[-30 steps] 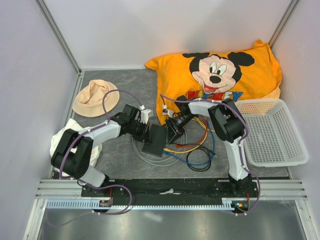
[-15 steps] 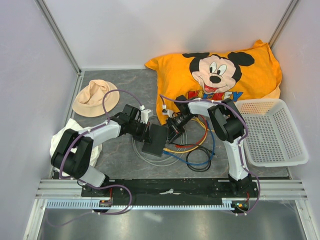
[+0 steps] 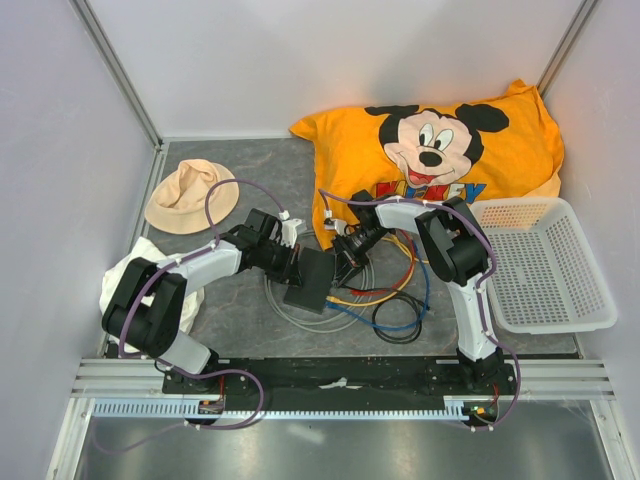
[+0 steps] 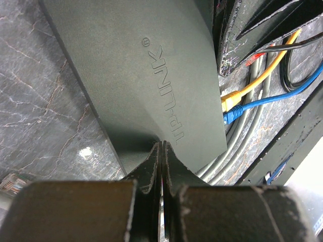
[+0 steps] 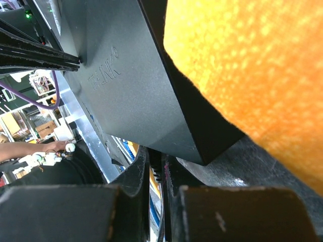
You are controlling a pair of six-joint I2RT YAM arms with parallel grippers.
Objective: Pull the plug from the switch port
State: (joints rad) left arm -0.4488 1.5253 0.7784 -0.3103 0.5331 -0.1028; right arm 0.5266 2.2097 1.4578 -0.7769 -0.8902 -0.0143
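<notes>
Right gripper (image 5: 156, 160): fingers drawn in to a narrow slit at the switch's socket side. Something black shows in the slit, probably a black plug (image 4: 229, 99), though the view is too tight to be sure.
Left gripper (image 4: 160, 147): fingers pressed together, tips against the opposite long edge of the switch (image 4: 146, 75), seemingly to brace it.
Switch, position: mid-table between the two grippers, one side apparently raised off the table (image 3: 240, 320).
Switch, long axis: runs roughly far to near, slightly slanted, with the sockets facing the right arm.
Nearer arm: the right one is at the plugs; the left is on the far side of the box from them.
Neighbouring plugs: the blue and yellow ones, side by side.
Pull direction (judgement): straight out from the socket face, to the right.
Open room: cable loops (image 3: 390, 300) lie on that side, then bare table before the white basket (image 3: 590, 312).
Crowding: the orange pillow (image 3: 440, 140) sits close to the right wrist on the far side.
Elsewhere: hat (image 3: 190, 195) and white cloth (image 3: 125, 275), well apart to the left.
</notes>
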